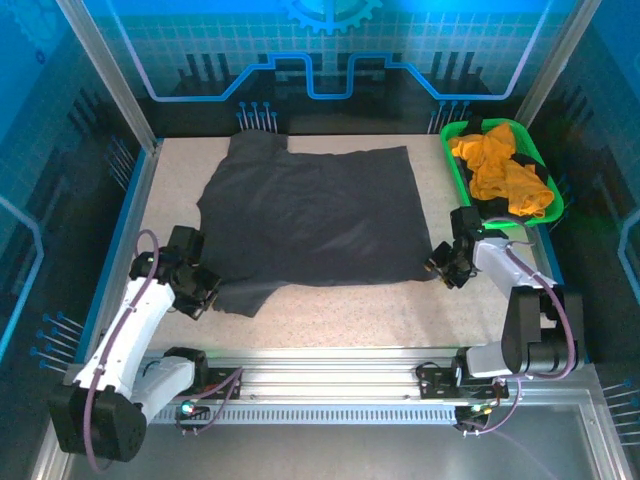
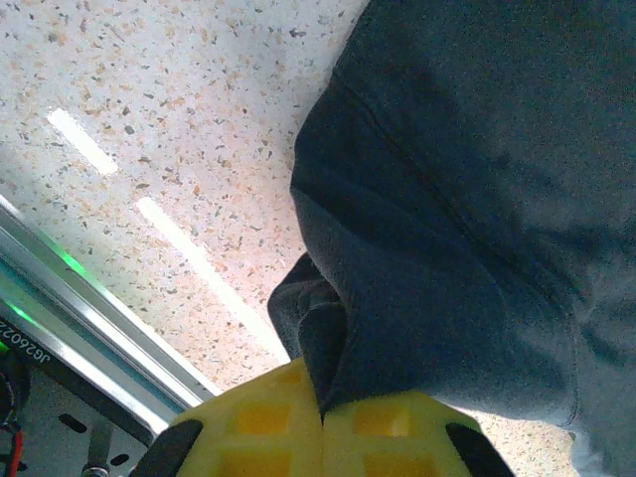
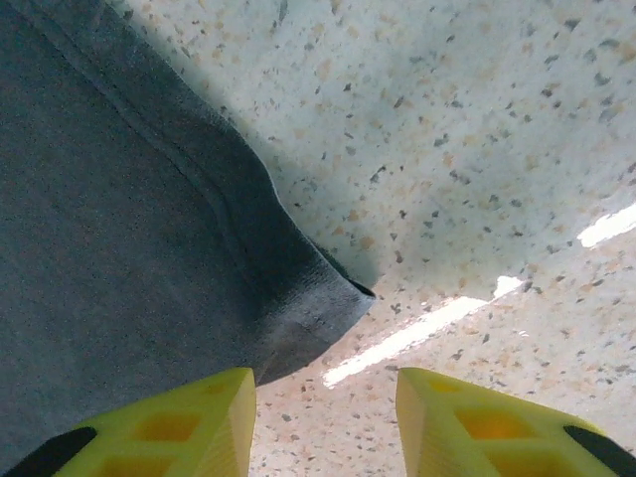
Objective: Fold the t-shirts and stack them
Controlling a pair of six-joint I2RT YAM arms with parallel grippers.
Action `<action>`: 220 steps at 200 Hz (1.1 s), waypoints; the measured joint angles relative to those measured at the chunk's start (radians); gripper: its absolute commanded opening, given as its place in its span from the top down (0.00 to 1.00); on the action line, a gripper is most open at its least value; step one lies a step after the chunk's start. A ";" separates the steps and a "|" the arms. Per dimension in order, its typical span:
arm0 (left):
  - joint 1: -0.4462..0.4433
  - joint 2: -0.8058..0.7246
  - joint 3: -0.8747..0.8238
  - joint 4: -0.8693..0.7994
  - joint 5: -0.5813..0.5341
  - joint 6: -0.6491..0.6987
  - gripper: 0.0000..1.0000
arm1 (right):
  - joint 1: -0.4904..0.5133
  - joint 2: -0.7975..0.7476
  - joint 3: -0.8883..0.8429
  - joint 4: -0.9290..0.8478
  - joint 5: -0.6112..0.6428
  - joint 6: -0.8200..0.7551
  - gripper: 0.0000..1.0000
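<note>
Charcoal t-shirt [image 1: 310, 215] hasn't had a single fold yet imo, so 0 of 2 done. Left tool [image 2: 323, 417] is clamped on the corner nearest it, cloth bunched right at the fingertips. Right tool [image 3: 326, 397] has its jaws apart, with the other near corner just ahead of its left finger, not gripped. Beyond both tools the shirt lies spread open on the desk [image 1: 350, 315]. Farther out past the right tool, the orange t-shirt [image 1: 497, 170] sits crumpled in the green basket [image 1: 455, 160]. Folding both and stacking is all left.
</note>
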 measured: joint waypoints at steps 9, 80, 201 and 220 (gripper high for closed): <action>0.000 -0.003 0.001 -0.001 -0.003 0.000 1.00 | 0.000 0.014 0.000 0.011 -0.011 0.021 0.57; 0.006 -0.015 0.002 -0.011 -0.007 0.000 1.00 | -0.003 0.146 -0.002 0.096 -0.086 0.167 0.79; 0.011 -0.181 0.022 -0.147 -0.048 -0.107 1.00 | 0.115 -0.160 -0.023 -0.129 0.084 0.100 1.00; 0.011 -0.187 0.019 -0.146 -0.040 -0.105 1.00 | 0.141 -0.215 -0.057 -0.167 0.085 0.092 1.00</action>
